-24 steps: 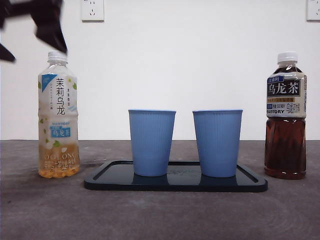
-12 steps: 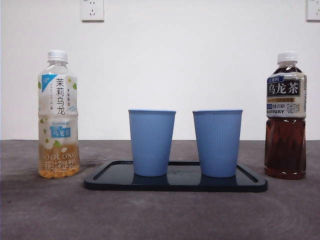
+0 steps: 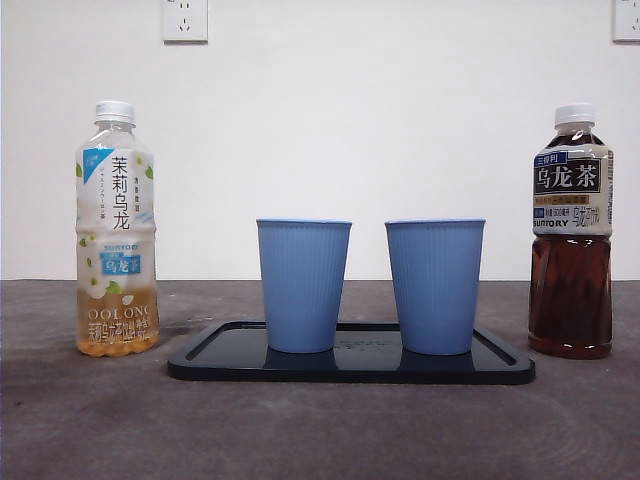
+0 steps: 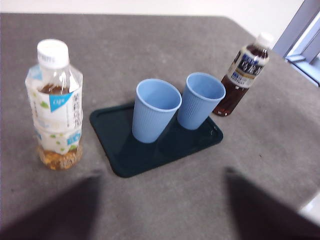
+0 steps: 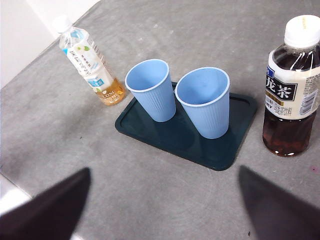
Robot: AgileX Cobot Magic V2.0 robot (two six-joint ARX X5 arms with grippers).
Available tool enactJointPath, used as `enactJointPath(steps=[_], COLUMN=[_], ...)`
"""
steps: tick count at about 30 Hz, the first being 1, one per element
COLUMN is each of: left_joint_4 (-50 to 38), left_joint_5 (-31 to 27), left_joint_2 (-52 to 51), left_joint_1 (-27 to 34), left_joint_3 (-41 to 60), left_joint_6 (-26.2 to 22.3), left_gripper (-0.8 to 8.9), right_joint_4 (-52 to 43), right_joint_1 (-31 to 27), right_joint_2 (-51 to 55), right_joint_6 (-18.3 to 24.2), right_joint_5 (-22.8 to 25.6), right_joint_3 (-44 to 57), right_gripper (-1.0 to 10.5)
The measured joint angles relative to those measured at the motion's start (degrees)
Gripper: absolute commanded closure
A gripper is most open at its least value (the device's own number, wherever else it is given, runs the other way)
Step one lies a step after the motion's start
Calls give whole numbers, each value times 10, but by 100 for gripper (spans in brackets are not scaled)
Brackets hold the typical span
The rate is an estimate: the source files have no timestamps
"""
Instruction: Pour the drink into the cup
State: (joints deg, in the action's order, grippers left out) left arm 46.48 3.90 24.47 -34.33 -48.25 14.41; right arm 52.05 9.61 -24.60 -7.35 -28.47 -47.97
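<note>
Two empty blue cups, the left cup point(image 3: 303, 285) and the right cup point(image 3: 434, 287), stand upright on a dark tray point(image 3: 230, 350). A capped bottle of pale jasmine oolong point(image 3: 117, 230), low on liquid, stands left of the tray. A capped bottle of dark oolong tea point(image 3: 571, 235) stands right of it. My left gripper point(image 4: 160, 210) is open and empty, high above the table, nearest the pale bottle point(image 4: 55, 105). My right gripper point(image 5: 162, 210) is open and empty, high above the table, nearest the dark bottle point(image 5: 292, 90). Neither arm shows in the front view.
The table is dark grey point(image 3: 320, 430) with a white wall behind it. Two wall sockets point(image 3: 185, 20) sit high on the wall. The table's edge point(image 5: 10, 187) shows in the right wrist view.
A black arm that hung above the pale bottle at the front view's top left one second ago has gone out of that view. The bottles, cups and tray have not moved.
</note>
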Motion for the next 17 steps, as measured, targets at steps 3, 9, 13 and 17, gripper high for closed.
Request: enactJointPath(steps=[3,9,13,17], left_joint_4=[-4,-8,-8,-8], left_joint_5=[0,0,0,0], left_joint_2=[0,0,0,0], left_joint_1=[0,0,0,0], left_joint_3=[0,0,0,0], left_joint_6=[0,0,0,0], left_gripper=[793,793,793,793], right_joint_4=[-1,-9,-9,-9], right_joint_1=[0,0,0,0], right_joint_2=[0,0,0,0], right_joint_6=[0,1,1,0], right_joint_5=[2,0,0,0], right_joint_3=[0,0,0,0], right_gripper=[928,928,928,928])
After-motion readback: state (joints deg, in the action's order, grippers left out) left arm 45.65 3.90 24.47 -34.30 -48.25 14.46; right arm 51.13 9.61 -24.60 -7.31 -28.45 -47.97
